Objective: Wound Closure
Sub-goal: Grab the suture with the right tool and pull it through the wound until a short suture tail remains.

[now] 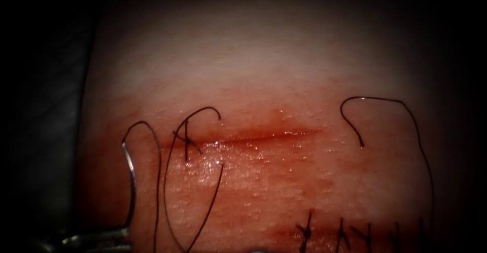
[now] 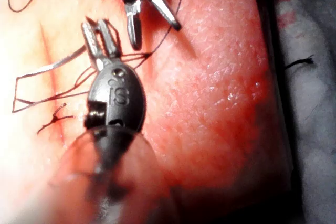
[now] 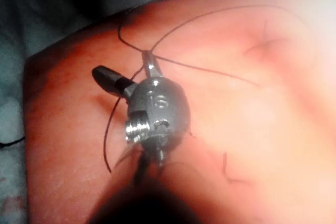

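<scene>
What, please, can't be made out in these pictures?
Endoscope view: the edge cuts off the left end effector, which grips one end of the needle; it lies outside the tissue, left of the cut.
Right wrist view: whether thread touches the open, empty right end effector is unclear; the two overlap in view.

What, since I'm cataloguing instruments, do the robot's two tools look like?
The left arm's tool has slim grey metal jaws on a dark, rounded wrist stamped "IS". The right arm's tool is shiny, rounded metal with a threaded screw.
</scene>
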Motion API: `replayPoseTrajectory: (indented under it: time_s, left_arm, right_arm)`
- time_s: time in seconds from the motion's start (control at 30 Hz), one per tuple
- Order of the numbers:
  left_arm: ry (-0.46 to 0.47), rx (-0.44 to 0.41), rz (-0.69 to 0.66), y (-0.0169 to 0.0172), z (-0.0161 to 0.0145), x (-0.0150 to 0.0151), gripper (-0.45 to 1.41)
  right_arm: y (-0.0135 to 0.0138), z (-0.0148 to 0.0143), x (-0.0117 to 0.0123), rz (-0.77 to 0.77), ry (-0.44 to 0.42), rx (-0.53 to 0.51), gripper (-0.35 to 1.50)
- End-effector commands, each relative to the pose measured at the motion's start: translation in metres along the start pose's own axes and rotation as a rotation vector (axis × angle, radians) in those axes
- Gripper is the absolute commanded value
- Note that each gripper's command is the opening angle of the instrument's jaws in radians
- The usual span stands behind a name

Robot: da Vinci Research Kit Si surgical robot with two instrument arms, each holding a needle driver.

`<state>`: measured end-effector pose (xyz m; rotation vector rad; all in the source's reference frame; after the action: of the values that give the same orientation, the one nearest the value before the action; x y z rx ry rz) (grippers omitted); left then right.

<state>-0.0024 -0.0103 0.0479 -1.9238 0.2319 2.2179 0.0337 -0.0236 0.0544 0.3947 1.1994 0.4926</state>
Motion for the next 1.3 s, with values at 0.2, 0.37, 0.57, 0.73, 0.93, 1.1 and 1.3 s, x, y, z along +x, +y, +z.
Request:
replayPoseTrajectory:
  time_s: [0.2,0.37,0.57,0.73,0.93,1.1,1.3]
  left_arm:
    - [-0.032,0.091,0.004,-0.0030,-0.0014,-0.0025,-0.45]
    - [-0.048,0.110,0.005,-0.0034,-0.0016,-0.0031,-0.45]
    - [-0.044,0.108,0.008,-0.0034,-0.0016,-0.0032,-0.45]
    - [-0.045,0.108,0.009,-0.0033,-0.0016,-0.0032,-0.45]
    - [-0.046,0.109,0.010,-0.0033,-0.0016,-0.0032,-0.45]
    - [-0.047,0.111,0.011,-0.0032,-0.0015,-0.0033,-0.45]
    - [-0.040,0.112,0.015,-0.0028,-0.0006,-0.0037,-0.45]
  right_arm:
    - [0.0083,0.0003,-0.0021,-0.152,-0.025,-0.068,1.23]
    - [0.0111,0.0013,-0.0037,-0.167,-0.058,-0.086,1.21]
    - [0.0133,0.0038,-0.0053,-0.182,-0.105,-0.092,1.18]
    - [0.0144,0.0044,-0.0056,-0.210,-0.124,-0.097,0.57]
    - [0.0138,0.0029,-0.0059,-0.203,-0.229,-0.137,-0.35]
    - [0.0118,0.0013,-0.0057,-0.118,-0.276,-0.160,-0.35]
    - [0.0034,-0.0008,-0.0041,-0.095,-0.281,-0.105,-0.35]
